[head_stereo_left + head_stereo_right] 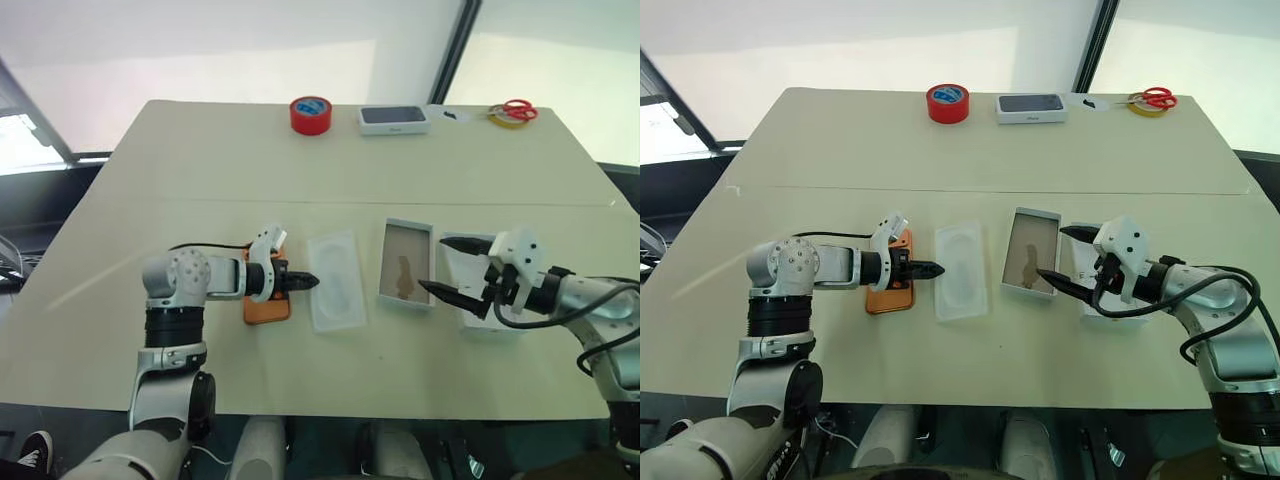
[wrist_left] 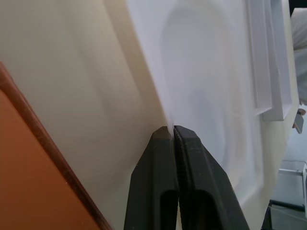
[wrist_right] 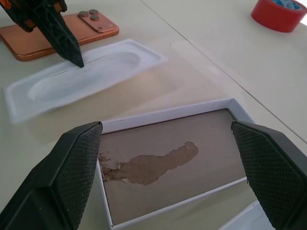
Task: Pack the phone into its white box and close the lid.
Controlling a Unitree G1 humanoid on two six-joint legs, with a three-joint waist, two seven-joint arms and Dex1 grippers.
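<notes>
Presently listed, by size: table (image 1: 330, 170), pale, across the whole frame. Lid (image 1: 1114, 305), lower right, mostly hidden under the right gripper (image 1: 447, 267), whose fingers are spread wide. White box (image 1: 406, 264), right of centre, seen empty. Moulded insert (image 1: 336, 280), at centre. Phone (image 1: 268, 305), lower left, flat, camera side up; the left gripper (image 1: 308, 282) is pressed shut over it, pinching the moulded insert's edge. Packing and closing are judged outstanding.

Phone (image 3: 57, 31): orange with coppery lens rings; white box (image 3: 168, 165): pale walls, brown floor with a darker mottled patch; moulded insert (image 3: 81, 76): plain translucent white; tape roll (image 1: 310, 114): red, blue core; scissors (image 1: 517, 108): red handles; table (image 1: 200, 170): beige.
</notes>
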